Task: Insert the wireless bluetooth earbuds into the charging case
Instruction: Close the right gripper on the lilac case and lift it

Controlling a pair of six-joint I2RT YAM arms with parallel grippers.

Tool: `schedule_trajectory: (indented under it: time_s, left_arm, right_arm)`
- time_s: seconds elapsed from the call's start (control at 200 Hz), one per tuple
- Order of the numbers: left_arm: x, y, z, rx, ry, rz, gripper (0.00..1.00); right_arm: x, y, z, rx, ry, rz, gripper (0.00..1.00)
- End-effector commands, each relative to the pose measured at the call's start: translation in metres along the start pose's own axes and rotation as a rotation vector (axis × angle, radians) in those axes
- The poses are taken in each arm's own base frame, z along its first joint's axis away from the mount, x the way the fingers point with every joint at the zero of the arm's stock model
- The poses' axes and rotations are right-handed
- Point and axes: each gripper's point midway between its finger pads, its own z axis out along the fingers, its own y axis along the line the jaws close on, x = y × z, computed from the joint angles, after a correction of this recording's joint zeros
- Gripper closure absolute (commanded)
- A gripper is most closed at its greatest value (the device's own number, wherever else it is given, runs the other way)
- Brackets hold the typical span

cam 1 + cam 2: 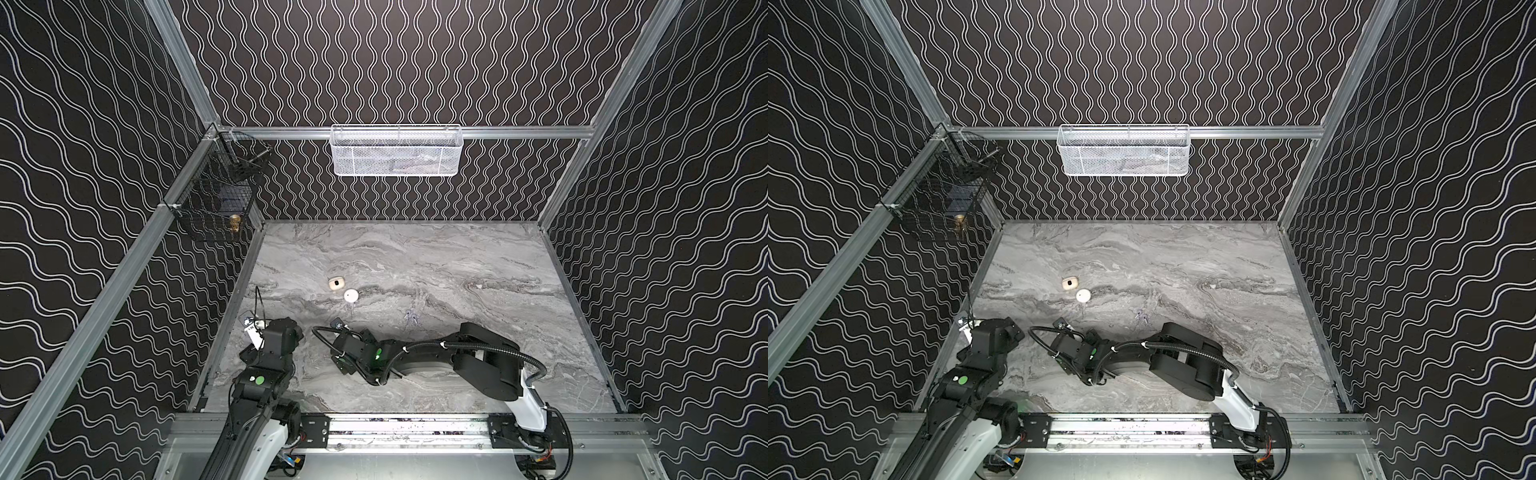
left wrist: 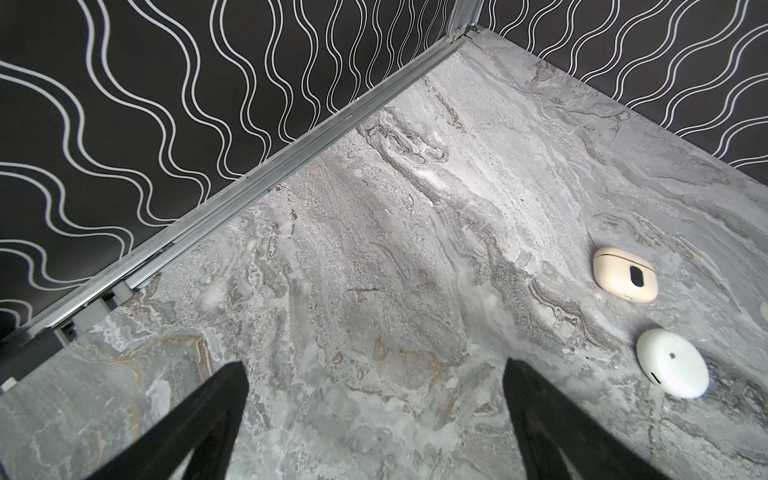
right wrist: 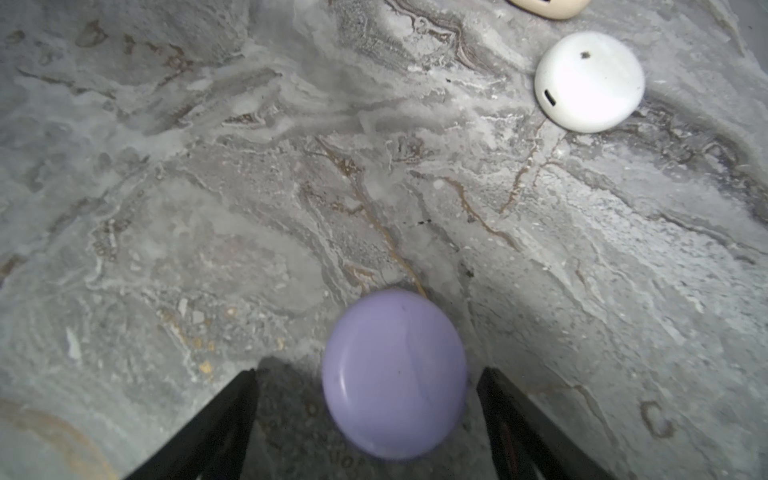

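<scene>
The right gripper (image 3: 368,370), jaws spread and empty, straddles the closed lilac case (image 3: 395,374) lying flat on the table (image 3: 208,208), near-round, slightly longer along the reach, while the lilac-grey earbuds (image 1: 410,318) lie near that wrist's right in a top view, heading too small to tell; the left gripper (image 2: 374,363) gapes idle.

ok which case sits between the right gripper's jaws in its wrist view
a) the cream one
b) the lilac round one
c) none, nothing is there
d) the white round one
b: in the right wrist view the lilac round case sits between the jaws of the open right gripper, with a gap on each side, while the white round case and the cream case lie farther off.
</scene>
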Motion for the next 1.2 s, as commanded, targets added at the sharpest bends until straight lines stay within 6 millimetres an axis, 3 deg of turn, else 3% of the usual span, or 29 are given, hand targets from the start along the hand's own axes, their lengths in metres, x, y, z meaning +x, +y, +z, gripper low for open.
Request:
schedule_trajectory:
  time_s: [0.0, 0.636, 0.761, 0.881, 1.196]
  left_arm:
    - [-0.002, -0.001, 0.001, 0.005, -0.011, -0.004, 0.01]
    - [-0.001, -0.003, 0.001, 0.013, -0.009, -0.002, 0.01]
    - [-0.001, -0.004, 0.001, 0.02, -0.011, -0.004, 0.01]
    - [-0.001, -0.004, 0.001, 0.022, -0.01, -0.002, 0.02]
    - [-0.001, -0.004, 0.001, 0.022, -0.01, -0.001, 0.01]
  right_arm:
    - [0.001, 0.01, -0.003, -0.063, -0.005, -0.054, 0.15]
    - [0.021, 0.008, 0.001, -0.135, -0.026, -0.147, 0.39]
    - [0.022, 0.001, 0.004, -0.131, -0.026, -0.14, 0.38]
    - [0.022, -0.006, 0.008, -0.131, -0.019, -0.118, 0.32]
    - [0.022, 0.004, 0.013, -0.178, -0.006, -0.128, 0.33]
